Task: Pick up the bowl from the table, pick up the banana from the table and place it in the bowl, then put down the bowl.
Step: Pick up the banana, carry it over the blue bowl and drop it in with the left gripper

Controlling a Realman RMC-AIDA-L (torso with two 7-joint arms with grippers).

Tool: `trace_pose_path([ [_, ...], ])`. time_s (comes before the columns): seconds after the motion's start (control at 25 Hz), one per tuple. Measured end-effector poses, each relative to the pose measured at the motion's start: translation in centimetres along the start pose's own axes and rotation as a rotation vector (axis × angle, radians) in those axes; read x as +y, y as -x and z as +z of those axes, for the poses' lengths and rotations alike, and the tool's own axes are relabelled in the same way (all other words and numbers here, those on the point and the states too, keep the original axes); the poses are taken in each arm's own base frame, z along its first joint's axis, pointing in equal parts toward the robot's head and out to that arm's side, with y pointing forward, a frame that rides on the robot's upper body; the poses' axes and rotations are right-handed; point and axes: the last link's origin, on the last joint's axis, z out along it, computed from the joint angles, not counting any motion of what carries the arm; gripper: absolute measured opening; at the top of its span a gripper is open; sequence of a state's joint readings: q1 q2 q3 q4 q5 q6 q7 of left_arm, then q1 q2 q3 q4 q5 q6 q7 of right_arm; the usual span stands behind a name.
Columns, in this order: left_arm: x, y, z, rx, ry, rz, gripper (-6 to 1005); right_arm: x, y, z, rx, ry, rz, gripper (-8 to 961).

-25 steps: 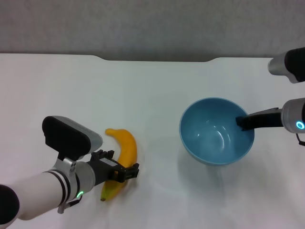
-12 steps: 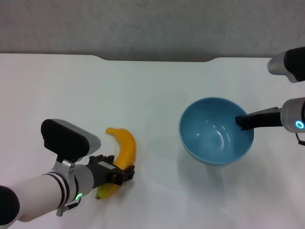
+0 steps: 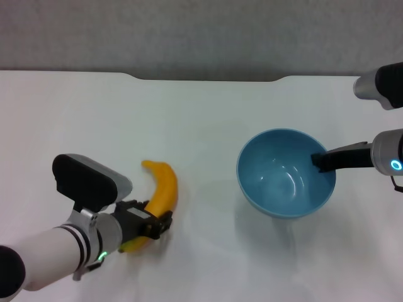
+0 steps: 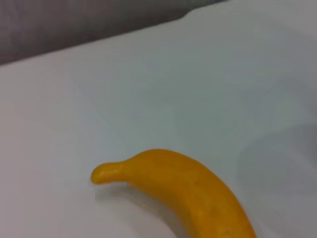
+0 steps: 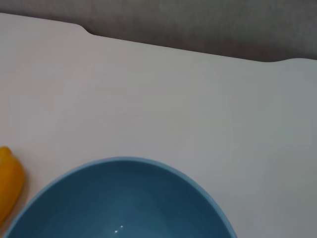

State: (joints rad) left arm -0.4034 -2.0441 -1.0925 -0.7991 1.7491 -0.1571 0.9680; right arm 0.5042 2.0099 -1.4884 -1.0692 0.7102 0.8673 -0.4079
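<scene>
banana (image 3: 163,187) lies on the white surface (image 3: 201,113), its near end between the jaws of the left gripper (image 3: 146,228), which look closed on it. bowl (image 3: 286,172) hangs just above the surface, its rim pinched by the right gripper (image 3: 318,161). banana pickup is in hand; next it needs lifting across into the bowl.

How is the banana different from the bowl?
The banana is long, curved and yellow-orange; the bowl is round, deep and light blue. The banana is on the robot's left, with the left claw closed around its near end; the bowl is on the right, with the right claw gripping its rim. Both look smooth, and each has one claw on it.
</scene>
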Motion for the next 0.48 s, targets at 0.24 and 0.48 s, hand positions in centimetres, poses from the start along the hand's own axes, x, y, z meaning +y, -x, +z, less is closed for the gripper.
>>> trace_pose_path([
  [0.24,-1.2,-1.6,-1.1,0.090,-0.053,-0.030,497,-0.3,-0.4,0.0,0.008,-0.003,0.013,33],
  [0.48,-3.1,-4.9,-4.3,0.261,-0.107,-0.160,497,-0.2,-1.0,0.4,0.022,0.001,0.024,33],
])
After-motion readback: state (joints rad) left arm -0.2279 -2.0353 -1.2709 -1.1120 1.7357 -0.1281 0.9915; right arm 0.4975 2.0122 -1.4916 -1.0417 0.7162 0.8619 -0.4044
